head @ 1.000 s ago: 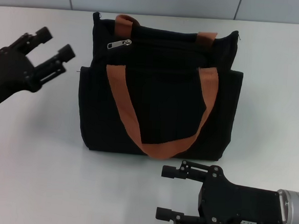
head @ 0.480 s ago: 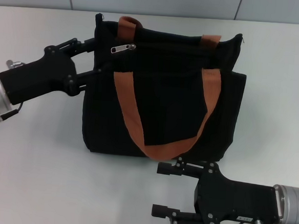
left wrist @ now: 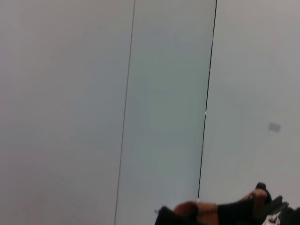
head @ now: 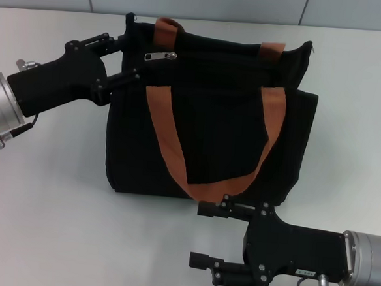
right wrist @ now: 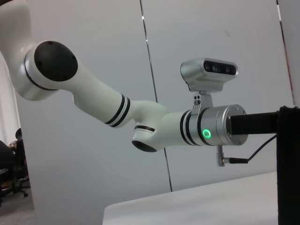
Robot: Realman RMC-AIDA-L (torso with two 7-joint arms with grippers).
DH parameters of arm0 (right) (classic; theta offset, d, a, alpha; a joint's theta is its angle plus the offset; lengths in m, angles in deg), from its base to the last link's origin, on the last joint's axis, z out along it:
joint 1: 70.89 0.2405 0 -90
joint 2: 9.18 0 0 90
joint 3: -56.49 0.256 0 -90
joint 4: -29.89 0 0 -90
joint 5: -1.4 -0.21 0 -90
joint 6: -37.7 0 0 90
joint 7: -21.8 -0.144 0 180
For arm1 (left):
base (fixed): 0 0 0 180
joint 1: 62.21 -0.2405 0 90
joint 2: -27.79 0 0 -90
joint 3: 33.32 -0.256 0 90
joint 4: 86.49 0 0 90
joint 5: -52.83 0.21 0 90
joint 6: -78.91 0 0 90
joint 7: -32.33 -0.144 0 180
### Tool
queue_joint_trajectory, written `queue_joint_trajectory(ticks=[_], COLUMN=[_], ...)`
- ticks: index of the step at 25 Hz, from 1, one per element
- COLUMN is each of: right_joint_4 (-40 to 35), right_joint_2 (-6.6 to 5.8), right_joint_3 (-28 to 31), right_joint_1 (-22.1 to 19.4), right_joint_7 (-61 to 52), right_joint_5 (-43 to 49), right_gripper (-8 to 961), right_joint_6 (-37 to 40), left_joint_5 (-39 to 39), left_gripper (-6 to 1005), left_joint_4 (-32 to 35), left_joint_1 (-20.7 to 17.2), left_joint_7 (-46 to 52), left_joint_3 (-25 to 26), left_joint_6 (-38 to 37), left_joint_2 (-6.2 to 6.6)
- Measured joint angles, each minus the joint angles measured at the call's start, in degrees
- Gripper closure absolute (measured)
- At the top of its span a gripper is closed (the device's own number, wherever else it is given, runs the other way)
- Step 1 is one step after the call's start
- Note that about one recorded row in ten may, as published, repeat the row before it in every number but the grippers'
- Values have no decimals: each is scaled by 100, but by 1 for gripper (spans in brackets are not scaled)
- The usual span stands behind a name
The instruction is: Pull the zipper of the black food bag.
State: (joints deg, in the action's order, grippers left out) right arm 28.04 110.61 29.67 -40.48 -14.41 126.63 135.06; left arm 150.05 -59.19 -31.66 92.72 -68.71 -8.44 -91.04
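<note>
Zipper (head: 160, 56) first: its silver slider and pull tab lie on the track near the bag's (head: 210, 141) top left corner, just below the rear orange handle's (head: 167, 29) left end. The bag stands on the white table (head: 42, 204), and I'll place everything else against it.

Left of the bag, my left gripper (head: 121, 58) is at that upper left corner. Its fingers (head: 126, 79) are spread, one along the top edge and one lower against the side fabric, so they straddle the corner; I can't tell whether they are gripping any cloth. The slider sits just to the right of the fingertips, not between them. The left wrist view gives me only wall panels and a sliver of the bag and handle at the frame's edge, so no help there.

Across the bag's face hangs the front orange handle (head: 176, 161). Below the bag's bottom edge, my right gripper (head: 204, 234) lies with its fingers (head: 212, 210) wide apart, holding nothing; the upper finger is close to the handle loop.

My worry: if the left gripper closes where it is, it pinches fabric instead of the tab, or it shoves the soft bag sideways. With nothing bracing the bag, I judge a pull on the slider would drag the whole bag. The small tab could also slip out.

I can read no brand or lettering on anything here.
</note>
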Motion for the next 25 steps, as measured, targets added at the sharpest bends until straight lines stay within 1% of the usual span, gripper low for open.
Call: queue_joint_trajectory(ticks=[5,9,18,21,24,25], right_joint_4=[0,0,33,42,33,27], right_joint_2=[0,0,0,-4,-22,-26], right_joint_3=[40,105,145,162,321,547], right_joint_1=[0,-30,-77,-85,-126,-204], right_joint_7=[0,0,7,8,8,9], right_joint_5=[0,0,0,0,-1,-2], right_gripper=[249,255,268,272,276,278], right_joint_6=[0,1,54,57,76,152], left_joint_5=[-199,-208,-237,-522,-796,-880], left_gripper=[282,506,809,911,963,981], left_joint_4=[5,6,-53,-184,-308,-321], left_joint_1=[52,104,158,213,340,397], left_joint_7=[-18,-35,-154,-158,-172,-161], left_joint_3=[-50,-52,-56,-115,-394,-533], left_joint_6=[-33,-41,-101,-161,-236,-252], left_joint_2=[0,1,-18,-32,-35,-35])
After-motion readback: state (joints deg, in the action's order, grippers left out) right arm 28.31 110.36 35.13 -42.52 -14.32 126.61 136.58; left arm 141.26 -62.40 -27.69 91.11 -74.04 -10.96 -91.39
